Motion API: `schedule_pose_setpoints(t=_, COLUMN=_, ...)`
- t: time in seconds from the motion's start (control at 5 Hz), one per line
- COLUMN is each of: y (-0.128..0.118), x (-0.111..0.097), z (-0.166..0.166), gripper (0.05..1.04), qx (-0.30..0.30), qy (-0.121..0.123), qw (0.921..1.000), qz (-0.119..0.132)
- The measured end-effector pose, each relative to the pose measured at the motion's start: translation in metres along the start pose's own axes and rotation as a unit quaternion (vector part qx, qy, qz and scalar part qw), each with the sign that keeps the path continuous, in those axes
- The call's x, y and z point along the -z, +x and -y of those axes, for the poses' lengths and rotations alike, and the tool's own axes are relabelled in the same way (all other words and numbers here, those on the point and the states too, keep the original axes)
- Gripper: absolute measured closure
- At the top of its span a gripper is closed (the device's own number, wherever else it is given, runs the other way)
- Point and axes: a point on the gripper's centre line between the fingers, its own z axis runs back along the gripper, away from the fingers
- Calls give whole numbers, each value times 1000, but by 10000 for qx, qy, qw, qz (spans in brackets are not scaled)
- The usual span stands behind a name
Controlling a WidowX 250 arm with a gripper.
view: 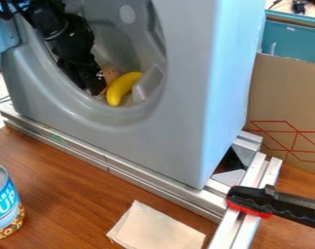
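The yellow banana (123, 87) lay in the round opening of the grey housing (166, 131), just beside the black hand (97, 87); I couldn't tell how far open that was or whether it had hold of anything. The arm slanted steeply down inside. A soup can (4, 206) stood upright on the wooden surface (62, 194).

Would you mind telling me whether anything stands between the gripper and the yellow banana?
Nothing visible does: the gripper is right beside the banana inside the grey housing, though I cannot tell whether they touch. A tan patch shows behind them, and a grey bulge lies on the banana's other side.
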Motion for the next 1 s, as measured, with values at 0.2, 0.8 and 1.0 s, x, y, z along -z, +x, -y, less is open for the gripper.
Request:
schedule_pose_setpoints(t=0.2, y=-9, x=-2, z=5, gripper=627, qx=-317, qy=75, qw=9994, qz=-103)
schedule_pose_setpoints(t=0.8, y=-68, x=-47, z=42, gripper=700, qx=-1276, qy=836, qw=9883, qz=-30)
schedule_pose_setpoints(t=1.0, y=-94, x=-53, z=63, gripper=700, qx=-1566, qy=756, qw=9846, qz=-153)
